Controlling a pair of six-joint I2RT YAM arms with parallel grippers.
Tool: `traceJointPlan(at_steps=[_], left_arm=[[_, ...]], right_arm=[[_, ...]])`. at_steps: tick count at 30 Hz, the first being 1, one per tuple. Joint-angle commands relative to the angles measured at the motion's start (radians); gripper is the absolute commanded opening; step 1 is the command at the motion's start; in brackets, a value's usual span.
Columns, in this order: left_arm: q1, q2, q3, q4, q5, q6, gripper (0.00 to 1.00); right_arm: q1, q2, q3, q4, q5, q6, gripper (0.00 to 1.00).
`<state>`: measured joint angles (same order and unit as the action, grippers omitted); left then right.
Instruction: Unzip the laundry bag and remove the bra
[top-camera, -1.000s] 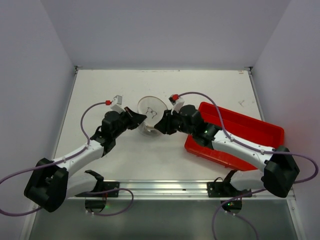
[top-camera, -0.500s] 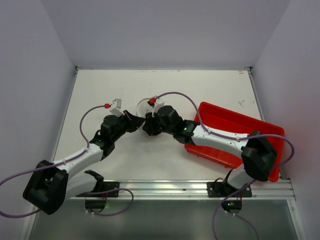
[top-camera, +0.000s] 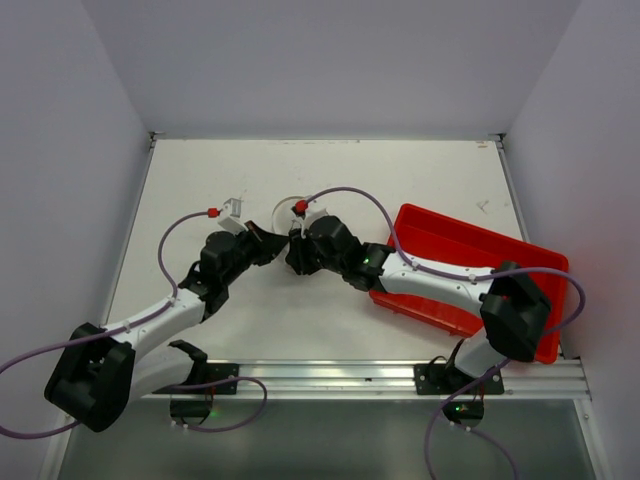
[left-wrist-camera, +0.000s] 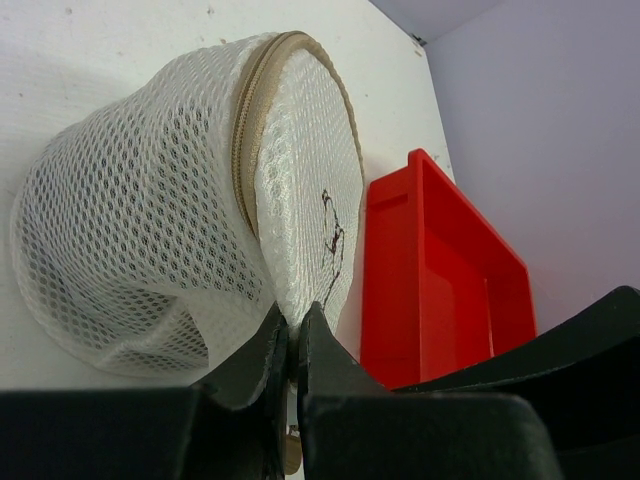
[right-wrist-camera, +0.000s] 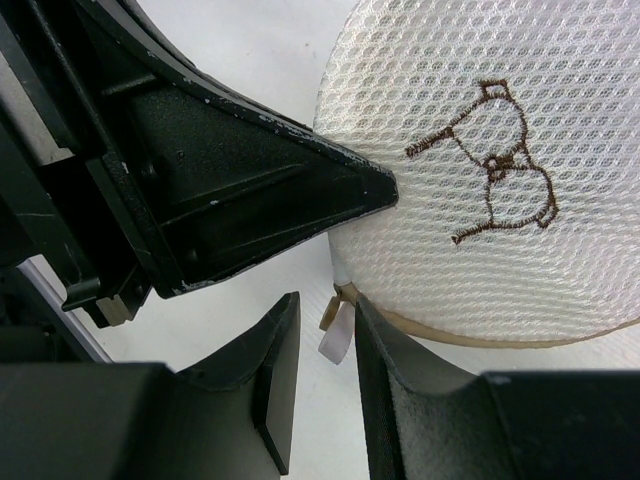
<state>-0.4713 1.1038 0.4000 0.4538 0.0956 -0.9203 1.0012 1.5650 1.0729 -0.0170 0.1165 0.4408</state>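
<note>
Round white honeycomb-mesh laundry bag (left-wrist-camera: 150, 210), tan zip (left-wrist-camera: 245, 130), on the table (top-camera: 400, 180) beside glossy red tray (top-camera: 490, 260), left gripper (left-wrist-camera: 293, 345) pinched tight on its rim, right gripper (right-wrist-camera: 322, 350) narrowly parted around white pull tab (right-wrist-camera: 335, 342), grip unclear.

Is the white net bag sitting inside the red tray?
No, the laundry bag lies on the white table, outside the wall of the red tray.
</note>
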Motion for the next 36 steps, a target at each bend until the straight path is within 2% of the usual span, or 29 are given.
traceJointPlan(at_steps=[1, 14, 36], left_arm=[[0.005, -0.012, 0.0, 0.042, -0.026, 0.026, 0.0], [0.003, -0.025, 0.0, 0.031, -0.037, 0.035, 0.0], [0.005, -0.039, -0.009, 0.028, -0.034, 0.031, 0.0]], right_arm=[[0.007, 0.003, -0.005, 0.005, 0.031, -0.001, 0.31], [0.042, 0.017, -0.041, 0.052, 0.029, 0.018, 0.3], [0.053, 0.076, 0.012, 0.089, 0.115, 0.07, 0.29]])
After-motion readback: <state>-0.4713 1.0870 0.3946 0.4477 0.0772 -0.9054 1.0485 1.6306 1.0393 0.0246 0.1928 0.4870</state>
